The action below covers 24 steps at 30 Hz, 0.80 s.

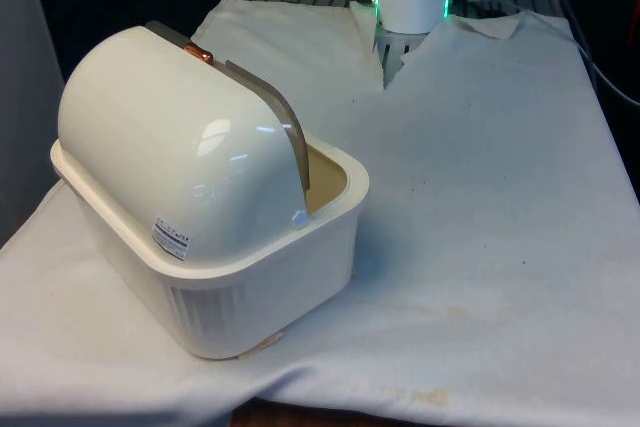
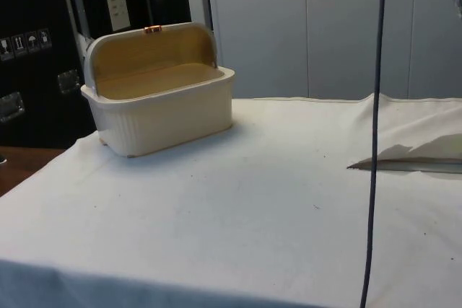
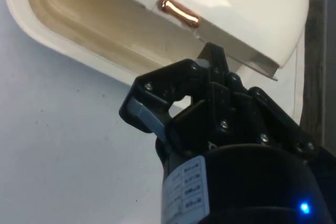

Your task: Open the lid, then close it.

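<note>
- Half done, judging by the lid (image 2: 155,48): rolled back, bread box (image 1: 260,267) interior exposed; closing remains.
- Gripper (image 3: 178,103) above the copper handle (image 3: 180,12), holding nothing; opening width unclear.
- Box sits on the desk (image 2: 289,200) below the gripper.

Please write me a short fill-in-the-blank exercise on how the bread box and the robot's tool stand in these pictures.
1. The lid of the cream bread box is rolled ____, so the inside shows.
2. The small handle on the lid's edge is ____ in colour.
3. The box stands on a ____ cloth.
4. The tool hangs above the box's ____ and touches nothing.

Missing words: open; copper; white; rim
</note>
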Tool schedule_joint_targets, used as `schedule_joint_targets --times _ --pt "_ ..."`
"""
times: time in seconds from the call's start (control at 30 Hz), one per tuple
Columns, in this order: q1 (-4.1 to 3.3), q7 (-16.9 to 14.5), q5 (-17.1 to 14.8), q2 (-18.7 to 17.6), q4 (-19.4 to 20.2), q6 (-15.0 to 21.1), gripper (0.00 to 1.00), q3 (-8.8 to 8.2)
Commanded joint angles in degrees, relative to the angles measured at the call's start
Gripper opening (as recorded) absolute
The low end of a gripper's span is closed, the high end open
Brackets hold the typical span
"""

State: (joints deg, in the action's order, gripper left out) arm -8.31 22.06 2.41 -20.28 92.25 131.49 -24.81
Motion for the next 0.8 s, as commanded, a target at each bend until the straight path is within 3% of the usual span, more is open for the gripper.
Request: schedule_joint_targets --times 0.0,0.77 --pt "0.29 0.1 -0.5 -0.8 -0.9 -0.4 0.00 0.11" --pt "0.74 4.2 -0.6 -6.6 -4.8 2.3 0.00 -0.11"
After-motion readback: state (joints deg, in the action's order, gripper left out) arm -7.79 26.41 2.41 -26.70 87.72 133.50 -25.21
